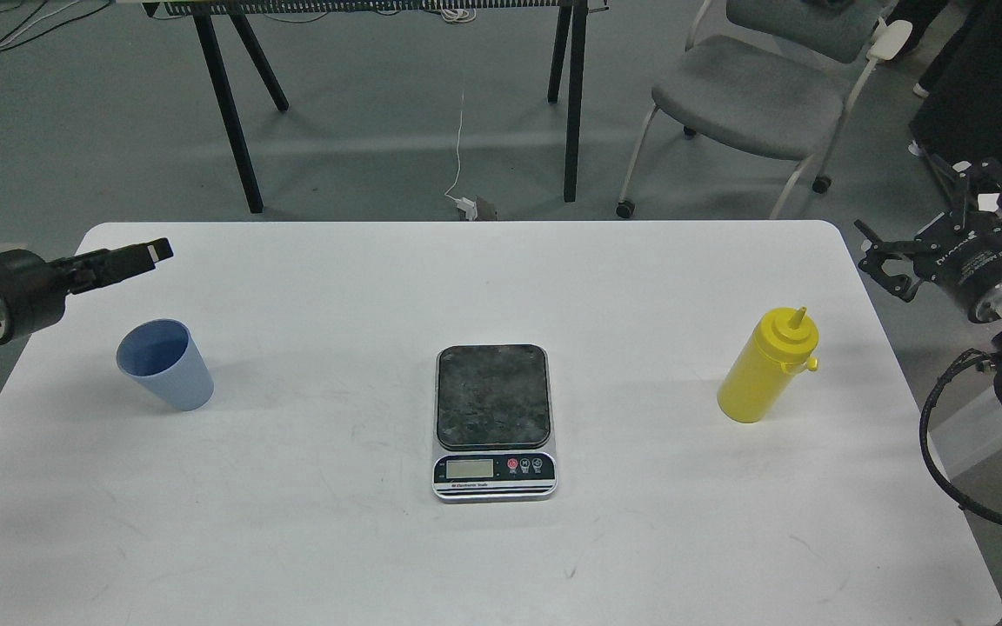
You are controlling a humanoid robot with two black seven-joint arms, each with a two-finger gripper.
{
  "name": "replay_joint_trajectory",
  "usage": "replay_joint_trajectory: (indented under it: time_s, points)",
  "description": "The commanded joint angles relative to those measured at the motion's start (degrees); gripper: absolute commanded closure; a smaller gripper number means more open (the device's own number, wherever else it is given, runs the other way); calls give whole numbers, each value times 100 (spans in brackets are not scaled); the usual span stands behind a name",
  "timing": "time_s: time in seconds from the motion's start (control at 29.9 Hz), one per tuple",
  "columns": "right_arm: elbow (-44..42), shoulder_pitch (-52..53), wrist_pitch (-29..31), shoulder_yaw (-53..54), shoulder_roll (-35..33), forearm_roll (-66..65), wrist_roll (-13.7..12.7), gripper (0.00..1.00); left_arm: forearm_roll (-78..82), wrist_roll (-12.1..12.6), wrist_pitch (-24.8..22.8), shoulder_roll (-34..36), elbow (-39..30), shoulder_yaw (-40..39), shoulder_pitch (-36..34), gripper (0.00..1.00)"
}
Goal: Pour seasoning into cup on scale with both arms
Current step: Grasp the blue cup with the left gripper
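**Left arm moving, right arm parked at the edges, nothing picked up**

Checking in from my remote seat. The scale (494, 422) sits dead center on the white table (379, 287), display facing me, and its dark plate is bare. From the scale, the blue cup (165, 364) is out at about 9 o'clock, upright with its mouth tipped a bit my way, well apart from the scale. The yellow bottle (767, 365) stands at about 3 o'clock, also well apart, nozzle pointing up with the little tab on its right side.

My left gripper (151, 251) hangs over the table's left edge, at roughly 12 o'clock from the cup and not touching it. I see it side-on and dark, so I honestly cannot tell if the fingers are spread or closed. My right gripper (936, 213) is off past the table's right edge, around 2 o'clock from the bottle, fingers spread wide and holding nothing.

A gray chair (753, 104) is behind the table at upper right.
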Motion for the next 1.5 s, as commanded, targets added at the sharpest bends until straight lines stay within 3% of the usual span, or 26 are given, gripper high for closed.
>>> replay_joint_trajectory:
  time_s: [0.0, 0.17, 0.84, 1.0, 1.27, 1.47]
  points:
    - [5, -2, 0, -17, 9, -1, 0, 1, 12, 1, 82, -11, 47, 29, 108, 1]
    - [5, -28, 0, -26, 44, -1, 0, 1, 179, 1, 459, -19, 161, 248, 266, 1]
    - [-3, -46, 0, -26, 105, -1, 0, 1, 109, 1, 635, -406, 654, 319, 680, 2]
    - [-3, -46, 0, -26, 123, -1, 0, 1, 117, 1, 671, -406, 654, 319, 680, 17]
    - [-3, -46, 0, -35, 123, -1, 0, 1, 152, 1, 679, -441, 733, 328, 732, 23]
    - [-12, -46, 0, -35, 132, -1, 0, 1, 179, 1, 715, -433, 733, 398, 882, 40]
